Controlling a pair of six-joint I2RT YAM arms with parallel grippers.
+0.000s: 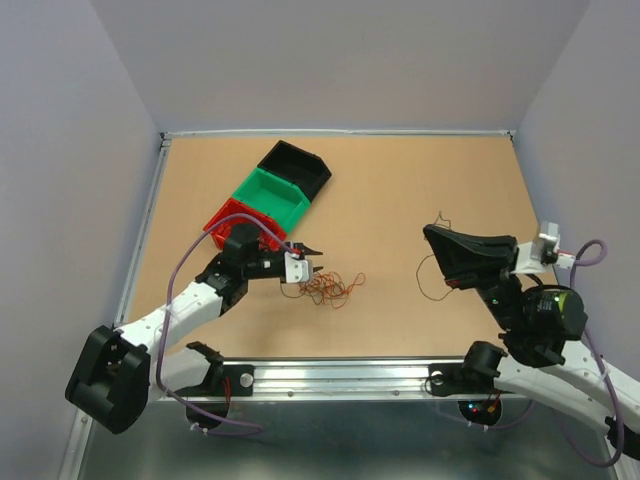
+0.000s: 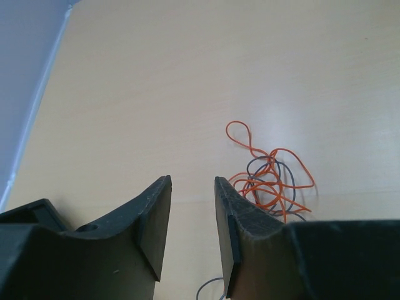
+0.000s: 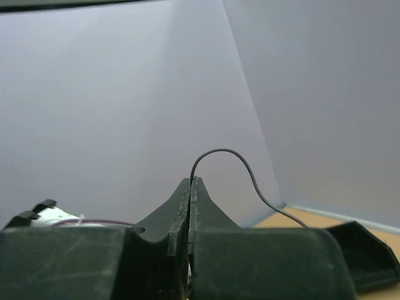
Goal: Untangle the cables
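A tangle of thin orange and dark cables (image 1: 325, 288) lies on the table in front of my left gripper (image 1: 311, 262). In the left wrist view the tangle (image 2: 270, 181) sits just right of the right finger, and my left gripper (image 2: 190, 181) is open and empty with bare table between its jaws. A dark wire end (image 2: 209, 289) curls below the jaws. My right gripper (image 1: 429, 232) is raised at the right, apart from the tangle. It is shut on one dark wire (image 3: 226, 152), which arcs up out of the closed gripper (image 3: 190, 181) and hangs in a loop (image 1: 420, 272).
A black bin (image 1: 295, 167), a green bin (image 1: 270, 197) and a red bin (image 1: 230, 216) stand in a diagonal row behind the left arm. Grey walls enclose the brown table (image 1: 400, 180) at the back and sides.
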